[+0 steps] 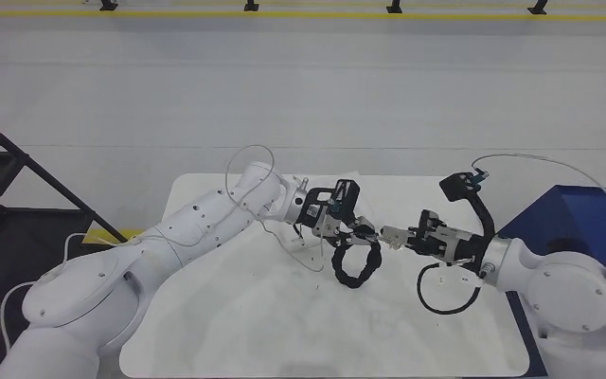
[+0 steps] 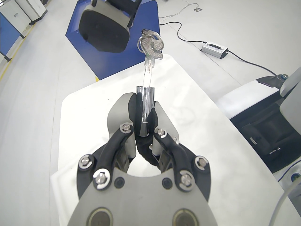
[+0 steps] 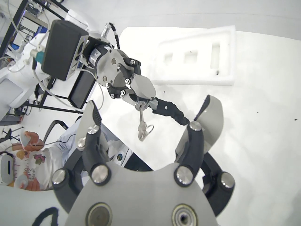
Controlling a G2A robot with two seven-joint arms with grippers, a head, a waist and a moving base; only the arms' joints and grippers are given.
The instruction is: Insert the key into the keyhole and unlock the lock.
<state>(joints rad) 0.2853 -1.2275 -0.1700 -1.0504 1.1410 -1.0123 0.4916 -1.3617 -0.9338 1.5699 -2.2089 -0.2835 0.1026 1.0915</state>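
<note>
The cable lock (image 2: pixel 147 105) was gripped by the left tool (image 2: pixel 143 109), whose jaws were closed tight on the chrome cylinder, and was held up off the worktop (image 1: pixel 284 322). In the top view the lock's black cable (image 1: pixel 358 267) was seen hanging in a loop below the left tool (image 1: pixel 352 227). Whether it touched the worktop could not be told. The key (image 2: pixel 152 48) was seated in the keyhole at the cylinder's end w/ the blade partly in. Its bow stuck out, w/ a key ring (image 3: pixel 150 128) and what looked like a 2nd key attached.

The right tool (image 3: pixel 150 109) was spread wide, w/ nothing held. The key (image 3: pixel 141 128) was just in front of it, approx in line w/ the gap btwn its fingers (image 3: pixel 94 118), and was touched by neither. In the left wrist view one dark pad (image 2: pixel 103 29) of the right tool was seen near the key's bow, off to one side and apart from it. In the top view the right tool (image 1: pixel 393 233) faced the left tool across a short gap over mid worktop.

A white foam tray (image 3: pixel 195 57) w/ recesses lay on the worktop beyond the lock.
</note>
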